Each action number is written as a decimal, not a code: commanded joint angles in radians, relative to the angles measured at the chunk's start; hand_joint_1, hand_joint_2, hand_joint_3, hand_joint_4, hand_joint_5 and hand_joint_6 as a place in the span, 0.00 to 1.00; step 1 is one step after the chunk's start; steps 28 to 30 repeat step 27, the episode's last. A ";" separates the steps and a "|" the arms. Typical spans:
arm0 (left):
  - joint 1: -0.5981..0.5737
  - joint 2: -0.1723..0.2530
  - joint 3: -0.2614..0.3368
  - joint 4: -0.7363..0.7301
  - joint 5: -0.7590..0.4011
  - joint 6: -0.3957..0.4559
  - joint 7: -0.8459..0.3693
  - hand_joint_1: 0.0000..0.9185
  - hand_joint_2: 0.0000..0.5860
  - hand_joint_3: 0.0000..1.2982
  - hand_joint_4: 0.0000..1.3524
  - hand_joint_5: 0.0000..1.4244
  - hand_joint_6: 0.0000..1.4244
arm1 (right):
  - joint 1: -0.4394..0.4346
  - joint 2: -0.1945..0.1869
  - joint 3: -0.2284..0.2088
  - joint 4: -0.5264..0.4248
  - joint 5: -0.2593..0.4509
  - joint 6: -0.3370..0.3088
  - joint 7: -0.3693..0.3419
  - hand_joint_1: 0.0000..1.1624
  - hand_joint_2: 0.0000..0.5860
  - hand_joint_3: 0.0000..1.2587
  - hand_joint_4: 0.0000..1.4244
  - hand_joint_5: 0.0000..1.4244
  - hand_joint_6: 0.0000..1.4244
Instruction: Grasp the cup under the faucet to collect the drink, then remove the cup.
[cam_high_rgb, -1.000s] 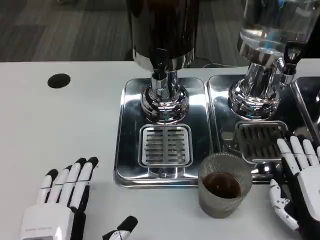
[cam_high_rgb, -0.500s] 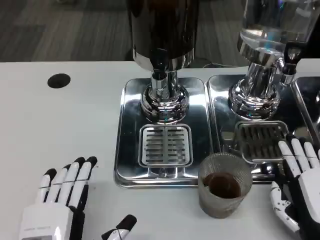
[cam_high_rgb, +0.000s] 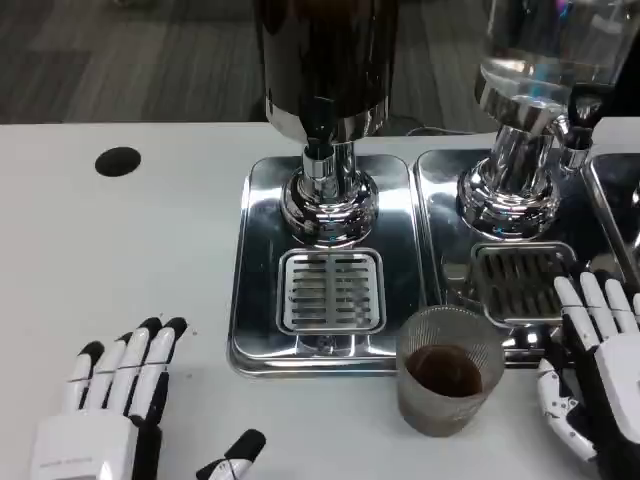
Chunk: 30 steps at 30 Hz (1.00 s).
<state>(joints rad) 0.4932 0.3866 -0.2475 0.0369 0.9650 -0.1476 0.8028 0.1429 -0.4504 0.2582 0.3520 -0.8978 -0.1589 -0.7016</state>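
Note:
A ribbed clear cup (cam_high_rgb: 448, 370) with dark drink in its bottom stands on the white table, just in front of the steel trays. The dark dispenser's faucet (cam_high_rgb: 319, 128) hangs over the drip grate (cam_high_rgb: 331, 291) of the left tray (cam_high_rgb: 262, 300), with nothing beneath it. My right hand (cam_high_rgb: 595, 375) is to the right of the cup, fingers straight and apart, a small gap from the glass. My left hand (cam_high_rgb: 115, 405) hovers above the table at the lower left, fingers extended, holding nothing.
A second dispenser with a clear tank (cam_high_rgb: 545, 60) stands on the right tray (cam_high_rgb: 445, 215) with its own grate (cam_high_rgb: 520, 282). A black round hole (cam_high_rgb: 118, 161) marks the table at the far left. Bare white tabletop (cam_high_rgb: 120, 260) lies between my left hand and the trays.
My left hand has moved a little back toward the near edge. The right hand and the cup stay about where they were.

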 joint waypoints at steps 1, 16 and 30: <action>-0.001 0.005 0.004 -0.006 -0.002 -0.001 0.008 0.00 0.26 0.10 0.00 0.09 0.05 | 0.006 -0.009 -0.002 -0.016 0.004 0.007 -0.014 0.05 0.99 0.04 0.00 0.00 0.00; -0.005 0.002 -0.011 -0.009 0.001 0.005 0.004 0.00 0.25 0.11 0.00 0.09 0.05 | 0.029 -0.005 -0.002 -0.037 0.002 0.008 -0.018 0.07 0.99 0.05 0.00 0.00 0.00; 0.004 0.002 -0.005 -0.014 -0.002 0.003 0.008 0.00 0.25 0.12 0.00 0.09 0.05 | 0.034 -0.005 -0.002 -0.052 0.003 0.014 -0.014 0.08 1.00 0.05 0.00 0.00 0.00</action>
